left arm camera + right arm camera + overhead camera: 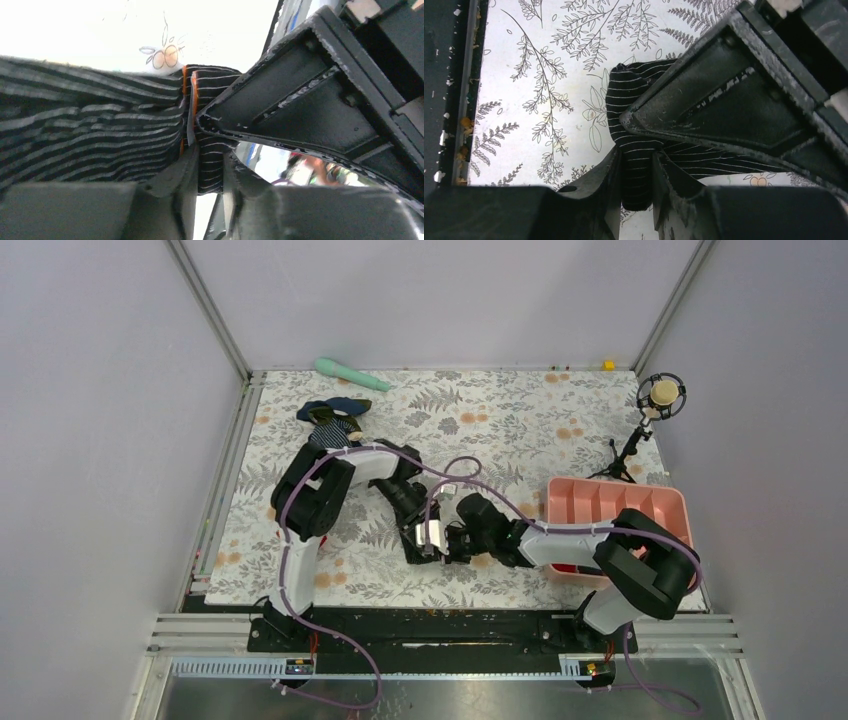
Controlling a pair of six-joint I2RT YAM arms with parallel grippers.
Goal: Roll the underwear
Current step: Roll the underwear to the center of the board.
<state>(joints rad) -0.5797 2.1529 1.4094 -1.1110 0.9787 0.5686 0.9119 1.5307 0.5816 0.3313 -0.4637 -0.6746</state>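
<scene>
1. One black, thin-striped soft fabric underwear [626, 105] with a small orange tag [186, 85] sits bunched mid-table on the floral-print table cover [520, 420], between your two arms.
2. Two grippers: left gripper [200, 145] and right gripper [634, 145], each clamped on a fold of the underwear.
3. Handling, likely: light, limp and stretchy, so it sags and unrolls if you slacken. Take hold of the edge hems, not the middle.
4. Also one pink plastic compartment tray [552, 502], one navy striped garment [330, 420], one teal handle-shaped object [350, 373].
</scene>
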